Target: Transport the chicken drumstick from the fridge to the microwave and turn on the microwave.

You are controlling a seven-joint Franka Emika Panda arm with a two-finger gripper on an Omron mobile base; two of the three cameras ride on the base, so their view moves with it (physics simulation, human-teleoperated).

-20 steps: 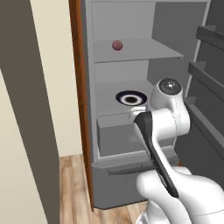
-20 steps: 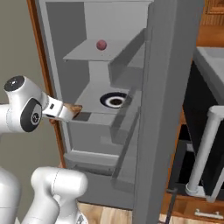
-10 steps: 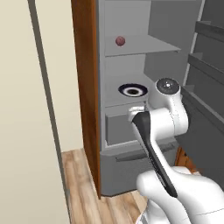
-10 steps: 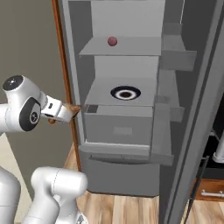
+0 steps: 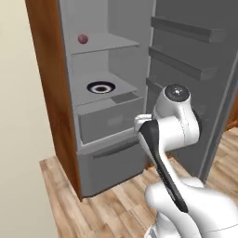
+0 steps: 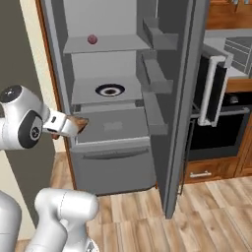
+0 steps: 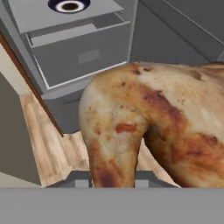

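Before open fridge [image 6: 113, 147]: end effector [image 6: 78, 124] clamps golden-brown, char-flecked chicken drumstick [image 7: 153, 127].

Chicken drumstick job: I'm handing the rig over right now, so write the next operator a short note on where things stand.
Gripper: jaws shut on the chicken drumstick, held in the air outside the fridge, in front of its drawers.
Fridge: door open; a dark-ringed plate on the middle shelf and a small red ball on the shelf above.
Done: drumstick is out of the fridge.
Left: carry it to the microwave, put it inside, shut the door and turn the microwave on.
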